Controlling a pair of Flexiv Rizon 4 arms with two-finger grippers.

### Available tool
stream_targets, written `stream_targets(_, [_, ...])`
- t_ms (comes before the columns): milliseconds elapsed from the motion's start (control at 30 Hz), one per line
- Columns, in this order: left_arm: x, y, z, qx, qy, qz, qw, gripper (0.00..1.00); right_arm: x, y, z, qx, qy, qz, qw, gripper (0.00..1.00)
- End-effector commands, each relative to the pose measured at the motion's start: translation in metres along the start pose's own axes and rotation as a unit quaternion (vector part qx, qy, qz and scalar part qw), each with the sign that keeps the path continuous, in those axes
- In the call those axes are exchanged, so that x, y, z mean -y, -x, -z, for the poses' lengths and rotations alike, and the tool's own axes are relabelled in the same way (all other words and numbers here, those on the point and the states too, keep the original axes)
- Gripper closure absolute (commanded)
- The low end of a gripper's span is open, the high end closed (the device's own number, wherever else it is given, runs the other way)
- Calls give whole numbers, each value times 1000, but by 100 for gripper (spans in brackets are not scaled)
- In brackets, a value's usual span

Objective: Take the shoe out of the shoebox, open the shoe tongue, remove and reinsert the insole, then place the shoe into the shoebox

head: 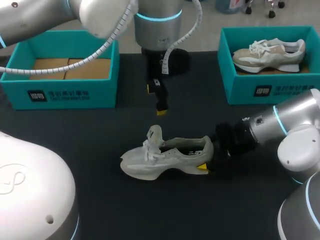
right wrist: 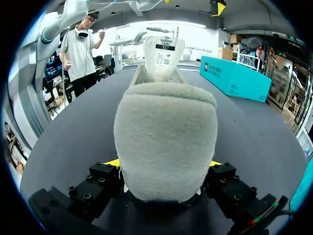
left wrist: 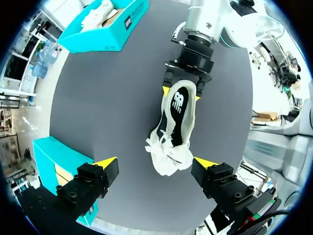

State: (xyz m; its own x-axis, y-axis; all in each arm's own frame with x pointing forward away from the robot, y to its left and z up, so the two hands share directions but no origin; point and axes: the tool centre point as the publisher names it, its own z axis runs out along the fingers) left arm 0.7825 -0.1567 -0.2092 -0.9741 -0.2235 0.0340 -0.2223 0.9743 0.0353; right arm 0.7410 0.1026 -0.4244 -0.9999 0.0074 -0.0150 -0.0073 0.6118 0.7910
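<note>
The right gripper (right wrist: 164,165) is clamped on the heel of the shoe (head: 165,155), a yellow tip on each side of the padded collar. The cream shoe sits sole down at the middle of the black table (head: 100,200), toe toward the left edge. Its tongue (right wrist: 164,54) stands up and shows a white label with small print. The insole (left wrist: 178,105) carries a white logo. The left gripper (left wrist: 155,161) hangs over the shoe with its fingers spread wide, holding nothing. The shoe is well apart from every table edge and from both boxes. The left shoebox (head: 65,95), teal with white print on its front, sits at the far left corner and holds brown cardboard. The right shoebox (head: 260,90), at the far right corner, holds a second shoe (head: 270,52).
</note>
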Motion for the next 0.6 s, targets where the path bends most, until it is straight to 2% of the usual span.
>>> stream_targets(33, [6,6,-2,-13,4,-62,998,0,0,0,0,1,-2,0,1000,100])
stream_targets(167, [12,3,-6,-14,10,-91,996,0,0,0,0,1,-2,0,1000,100])
stream_targets(367, [20,-1,-9,6,25,-44,999,0,0,0,0,1,-2,0,1000,100])
stream_targets(433, [23,-3,-12,2,17,-32,999,100,0,0,0,1,-2,0,1000,100])
stream_targets(600, [31,-9,-20,-4,-1,-14,1000,100,0,0,0,1,-2,0,1000,100])
